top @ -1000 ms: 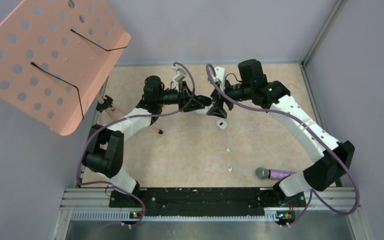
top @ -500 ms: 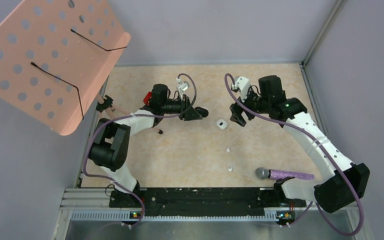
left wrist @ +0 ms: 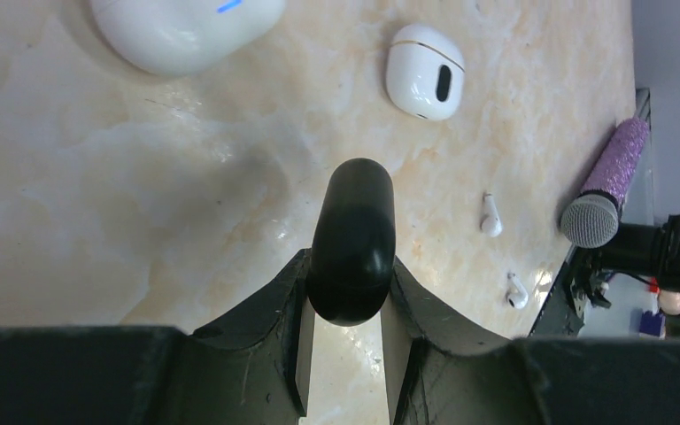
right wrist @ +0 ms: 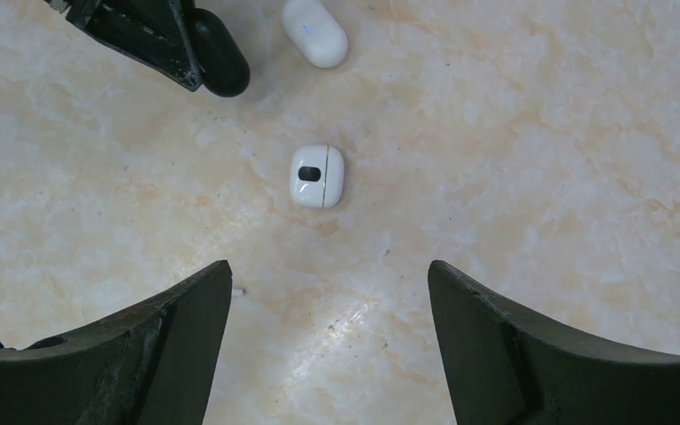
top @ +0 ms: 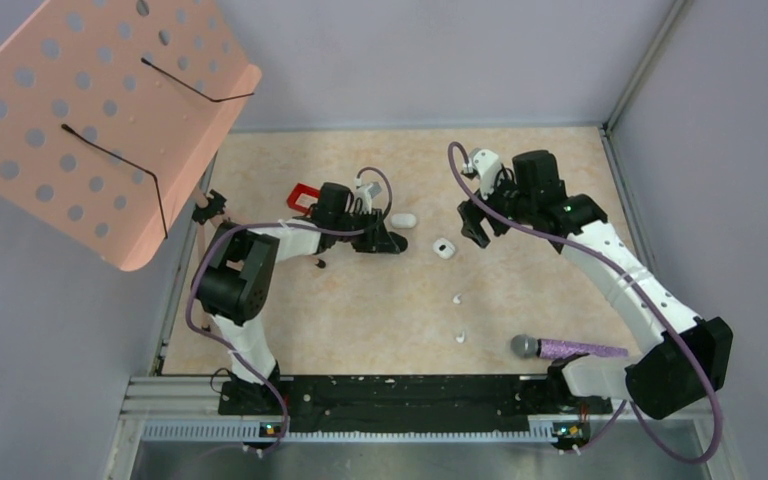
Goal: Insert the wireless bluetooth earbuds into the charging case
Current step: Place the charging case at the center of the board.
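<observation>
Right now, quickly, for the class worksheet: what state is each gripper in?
Left gripper: closed, fingers holding the black case.
Right gripper: open, holding nothing.

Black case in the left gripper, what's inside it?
Only its glossy closed shell shows; the black case sits clamped in the left gripper. Whatever is inside is covered.

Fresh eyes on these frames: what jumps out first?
The big salmon-pink perforated panel tilted across the upper left dominates the top view. Next comes the left gripper, clamped on a glossy black oblong case mid-scene, with the right gripper open above a small white square case. A purple glitter microphone lies at the near right.
</observation>
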You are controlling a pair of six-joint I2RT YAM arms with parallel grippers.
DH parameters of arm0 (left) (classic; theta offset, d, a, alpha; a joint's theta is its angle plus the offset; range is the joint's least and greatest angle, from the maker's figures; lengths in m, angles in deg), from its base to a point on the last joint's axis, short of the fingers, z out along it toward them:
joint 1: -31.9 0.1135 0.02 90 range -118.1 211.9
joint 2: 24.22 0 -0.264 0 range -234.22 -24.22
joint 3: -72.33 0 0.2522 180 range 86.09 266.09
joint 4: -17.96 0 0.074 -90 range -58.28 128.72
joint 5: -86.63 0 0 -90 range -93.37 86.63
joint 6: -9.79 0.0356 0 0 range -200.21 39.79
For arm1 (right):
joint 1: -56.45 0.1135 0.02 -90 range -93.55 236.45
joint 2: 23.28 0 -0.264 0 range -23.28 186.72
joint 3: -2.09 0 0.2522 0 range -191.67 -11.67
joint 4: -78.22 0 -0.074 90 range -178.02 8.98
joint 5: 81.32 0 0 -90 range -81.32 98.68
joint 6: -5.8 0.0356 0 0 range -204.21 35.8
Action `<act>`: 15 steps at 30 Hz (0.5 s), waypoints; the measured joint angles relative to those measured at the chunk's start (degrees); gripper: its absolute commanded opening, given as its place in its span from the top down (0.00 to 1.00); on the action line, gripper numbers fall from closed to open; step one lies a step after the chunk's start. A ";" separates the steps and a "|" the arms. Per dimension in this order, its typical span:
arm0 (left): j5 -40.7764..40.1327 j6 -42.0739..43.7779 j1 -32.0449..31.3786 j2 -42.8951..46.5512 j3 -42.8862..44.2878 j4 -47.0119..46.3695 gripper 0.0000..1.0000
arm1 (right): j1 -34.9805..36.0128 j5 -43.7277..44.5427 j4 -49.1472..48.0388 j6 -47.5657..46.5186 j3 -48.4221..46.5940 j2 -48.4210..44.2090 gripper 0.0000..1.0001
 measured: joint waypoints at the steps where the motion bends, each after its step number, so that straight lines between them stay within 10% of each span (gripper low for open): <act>1: -0.87 -0.87 -0.02 -0.57 0.26 -0.07 0.98 | 0.00 0.07 -0.13 0.31 0.02 0.00 0.19; 7: -4.90 -3.76 -1.18 -4.79 2.56 0.15 0.95 | 0.00 0.04 -0.98 1.22 1.66 -0.02 0.19; 15: -8.37 -3.72 -3.19 -6.75 6.27 1.46 0.38 | -0.02 0.07 -1.07 1.40 2.27 -0.02 0.19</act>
